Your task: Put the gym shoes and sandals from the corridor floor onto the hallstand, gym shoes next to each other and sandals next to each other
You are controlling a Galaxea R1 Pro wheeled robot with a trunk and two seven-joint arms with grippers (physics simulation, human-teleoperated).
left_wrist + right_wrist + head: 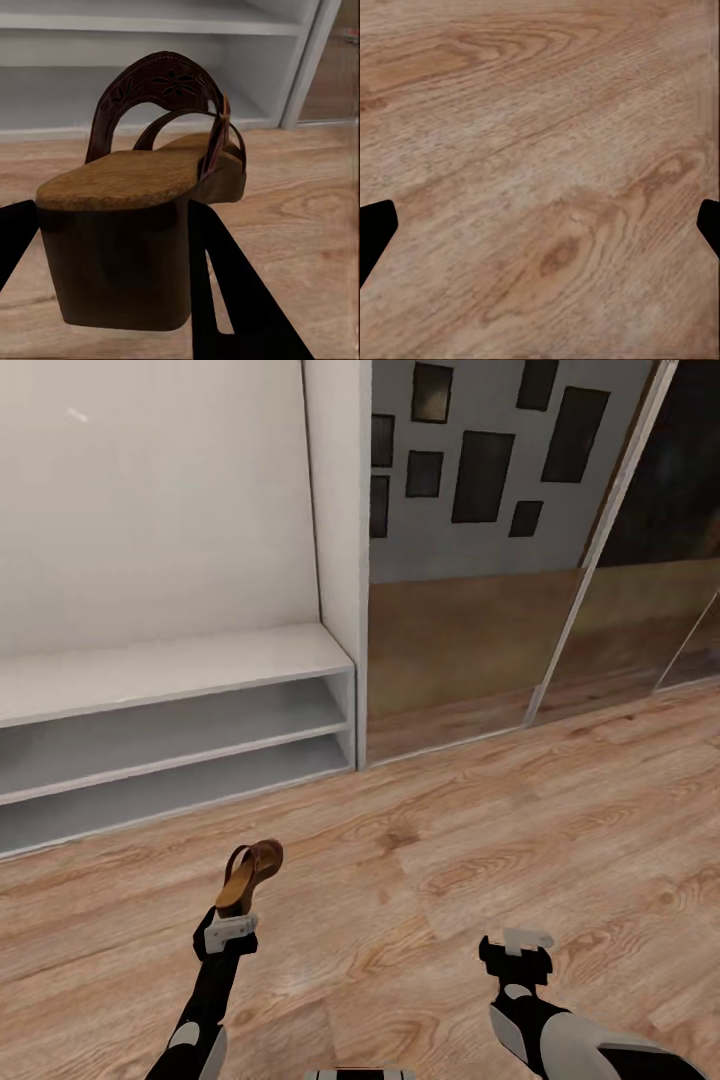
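Brown sandal (250,875) clamped in left gripper (229,932).

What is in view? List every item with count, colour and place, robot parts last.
sandal: one, brown with tan insole, held at its heel by the left gripper above the floor.
rack: one, pale grey-white, two low open shelves, ahead to the left.
floor: light brown wood planks.
mirrored panels: beside the rack, to the right.
left gripper: one, black and white, shut on the sandal.
right gripper: one, black and white, open over the floor.
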